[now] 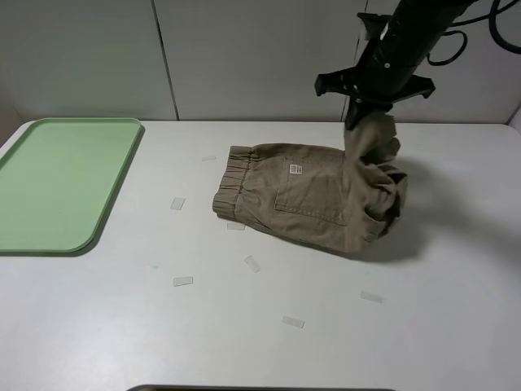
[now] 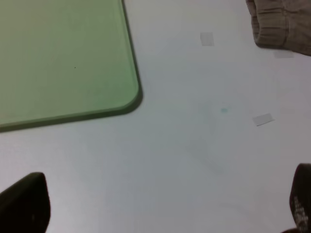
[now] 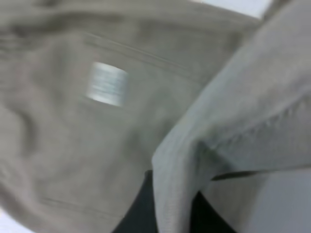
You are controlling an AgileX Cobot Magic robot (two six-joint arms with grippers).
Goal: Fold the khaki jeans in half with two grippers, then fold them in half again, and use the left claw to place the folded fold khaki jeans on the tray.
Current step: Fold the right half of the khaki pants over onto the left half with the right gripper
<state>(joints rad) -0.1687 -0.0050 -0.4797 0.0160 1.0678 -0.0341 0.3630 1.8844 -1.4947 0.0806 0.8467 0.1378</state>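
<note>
Khaki jeans [image 1: 309, 199]: first fold made, second only begun, by my reading. Notes from the high view, table as clock face.

Table [image 1: 423, 326]: white, wide, carries everything.

Tray [image 1: 65, 183]: mint green, at 9 o'clock, hard against the table's edge. Nothing lies on it, and it is well apart from the cloth.

Jeans: a little past centre toward 2 o'clock. Most of the garment lies flat, gathered waistband [image 1: 236, 183] at its 9 o'clock end, pocket side up. The 3 o'clock end is rumpled and drawn up off the table into a peak.

Right gripper [image 1: 359, 122]: at 1 o'clock, above the raised end. Jaws clamped tight on the peak of khaki cloth; the wrist view shows fabric pinched between the dark fingers, though it is blurred.

Left gripper [image 2: 163, 206]: jaws spread wide, grasping nothing. It hangs over bare table, with the tray's rounded corner on one side and the waistband on the other, touching neither.

Label [image 1: 295, 169]: small, white, near the waistband, facing up.

Tape scraps [image 1: 183, 281]: several pale bits scattered on the table from 6 to 9 o'clock of the garment.

Progress, as judged: only one end is lifted and the second fold is not laid over yet. Only one gripper has cloth. Left to do: finish the second halving, then the left-claw carry to the tray.
</note>
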